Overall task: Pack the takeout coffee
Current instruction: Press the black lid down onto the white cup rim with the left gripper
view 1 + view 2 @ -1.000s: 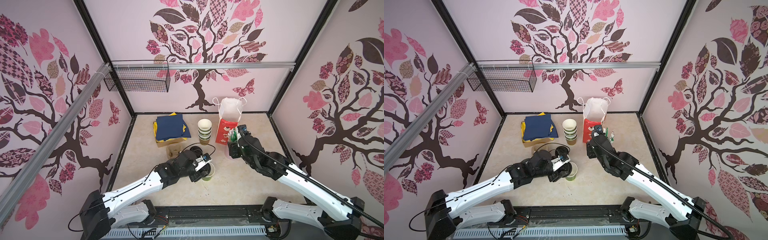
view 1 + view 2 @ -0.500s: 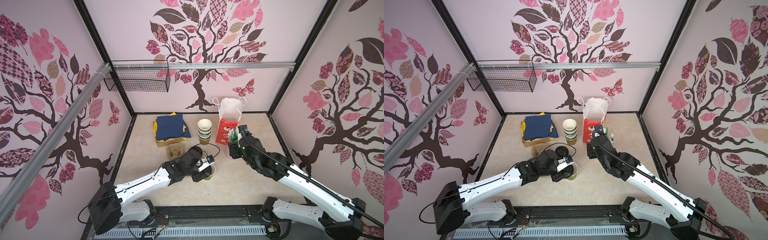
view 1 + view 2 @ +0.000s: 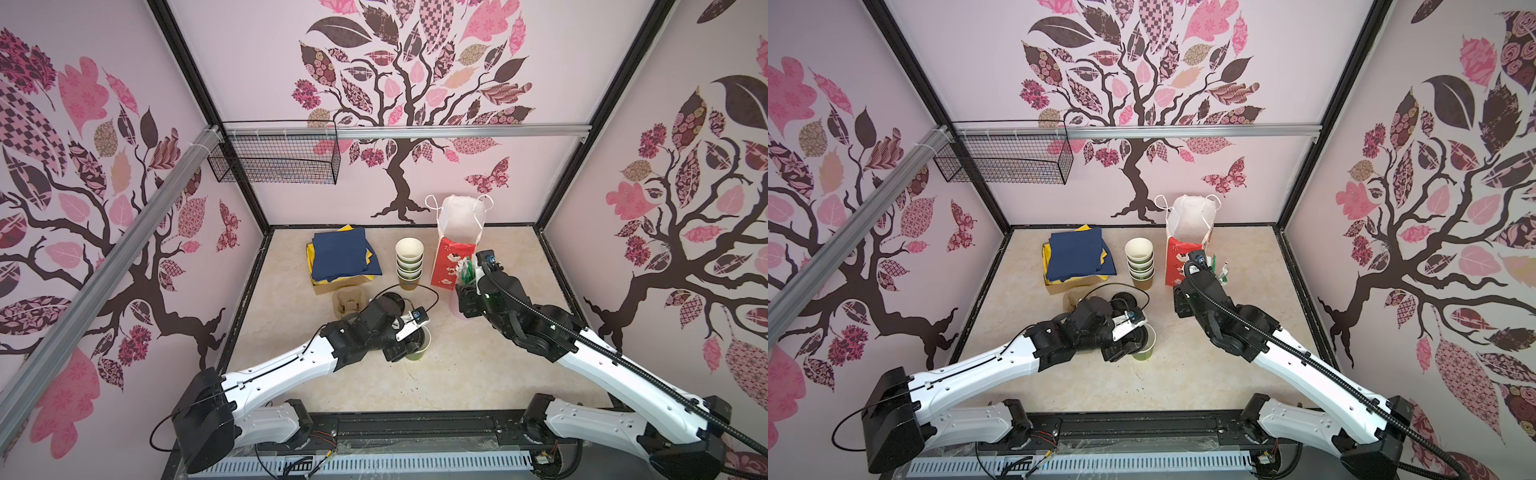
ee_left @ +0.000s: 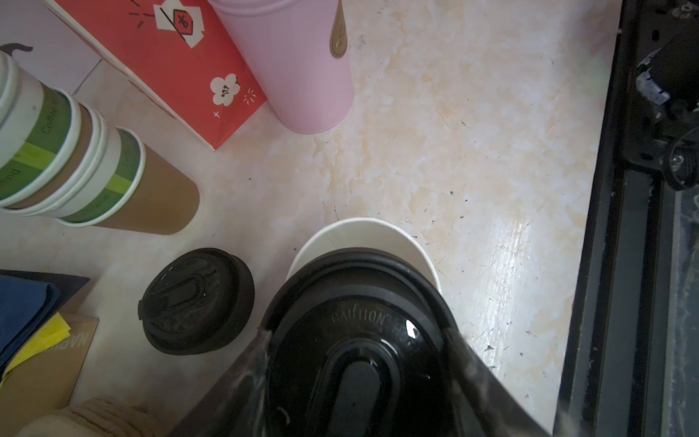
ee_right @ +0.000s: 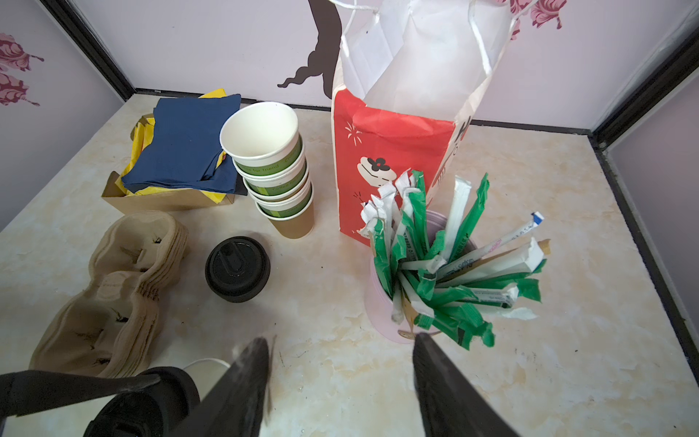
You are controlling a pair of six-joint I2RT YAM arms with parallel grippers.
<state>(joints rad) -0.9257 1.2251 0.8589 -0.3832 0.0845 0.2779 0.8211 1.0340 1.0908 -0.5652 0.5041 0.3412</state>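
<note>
Left fingers [image 4: 246, 378] are clamped on opposite edges of the round black plastic sip lid [image 4: 355, 340], which hangs right over the small green paper cup [image 3: 419, 354], white inside, standing upright near the middle of the pale marbled desk [image 4: 472, 151]. In the left wrist view a white crescent of the cup's mouth peeks out past the lid's leading edge. So the lid isn't centred: the cup sits a touch further out, along the line the fingers point. Whether the lid's rim is touching the cup's rim, I can't tell. The capping looks unfinished to me: nudge forward, level it, press straight down the cup's upright axis.

This is the left arm's job. The right fingers [image 5: 246, 382] are spread apart with nothing between them, well apart from the cup, just beside the pink tumbler [image 5: 382, 314] stuffed with green and white sachets. Behind it the red-and-white paper bag [image 5: 389, 151] stands open, and a spare loose black lid [image 5: 237, 268] lies flat on the desk
</note>
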